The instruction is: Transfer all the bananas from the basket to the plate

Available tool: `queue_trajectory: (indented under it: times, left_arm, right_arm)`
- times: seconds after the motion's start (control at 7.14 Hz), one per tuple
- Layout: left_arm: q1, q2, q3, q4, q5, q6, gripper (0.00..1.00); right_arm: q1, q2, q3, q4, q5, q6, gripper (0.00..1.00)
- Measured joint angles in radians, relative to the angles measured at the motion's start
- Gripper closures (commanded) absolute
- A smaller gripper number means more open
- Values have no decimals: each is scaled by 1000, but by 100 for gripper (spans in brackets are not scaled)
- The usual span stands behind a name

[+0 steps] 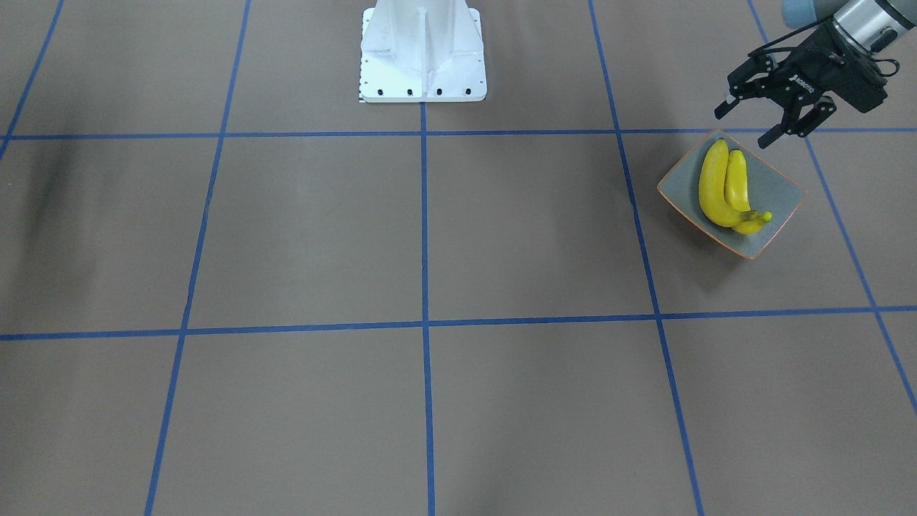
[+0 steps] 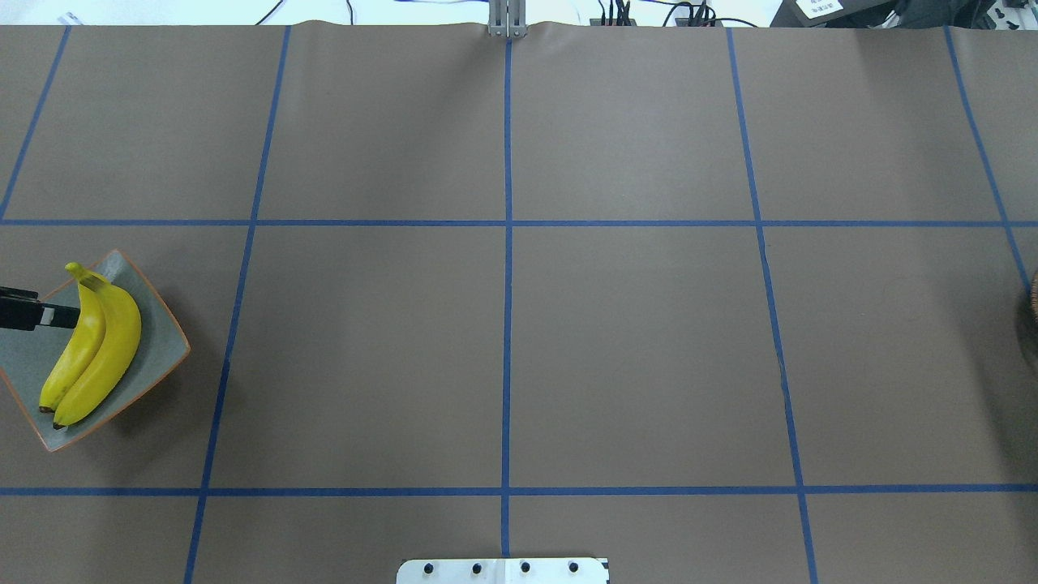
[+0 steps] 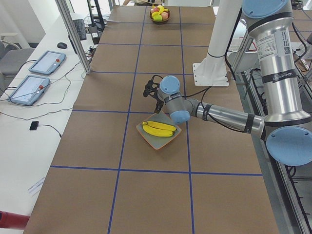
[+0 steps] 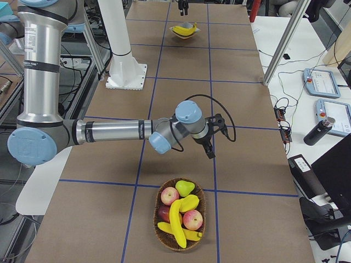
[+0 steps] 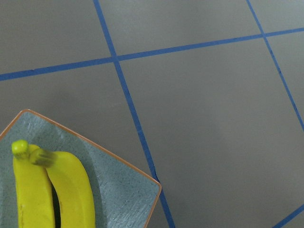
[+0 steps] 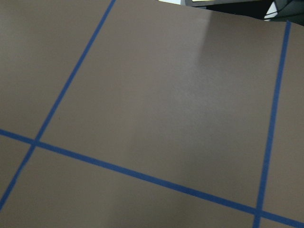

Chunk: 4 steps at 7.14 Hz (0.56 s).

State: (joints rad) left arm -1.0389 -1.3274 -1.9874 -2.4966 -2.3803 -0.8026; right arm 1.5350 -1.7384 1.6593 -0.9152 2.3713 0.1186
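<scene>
The left gripper (image 1: 742, 129) hangs spread wide and empty, its 2 black fingers angled down over the back corner of the square grey-green glossy plate with a thin orange rim (image 1: 779, 188). In the overhead view, 1 fingertip (image 2: 49, 315) shows just beside the fruit on that plate. 2 smooth bright-yellow curved bananas (image 1: 713, 188) lie there side by side, touching along their length, with their stems together at one corner. The plate sits on the brown paper-covered table (image 1: 530, 229), marked into squares by blue tape, at the robot's left end.

The right gripper (image 4: 210, 147) appears only in the side view, pointing down above bare table near the round brown woven basket (image 4: 156, 223). Its fingers are wide apart. 2 more yellow bananas (image 4: 175, 219) lie in the basket among red-and-yellow apples (image 4: 193, 219) and a green pear (image 4: 185, 188). The basket stands at the table's opposite end, well apart from the plate.
</scene>
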Motion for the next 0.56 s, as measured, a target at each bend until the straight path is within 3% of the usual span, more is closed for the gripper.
queue_trajectory:
  times: [0.28, 0.56]
  left_arm:
    - [0, -6, 0, 0, 0, -1, 0]
    - [1, -7, 1, -1, 0, 0, 0]
  right_arm:
    - [123, -60, -88, 4, 29, -193, 0]
    - [186, -104, -115, 6, 30, -297, 2]
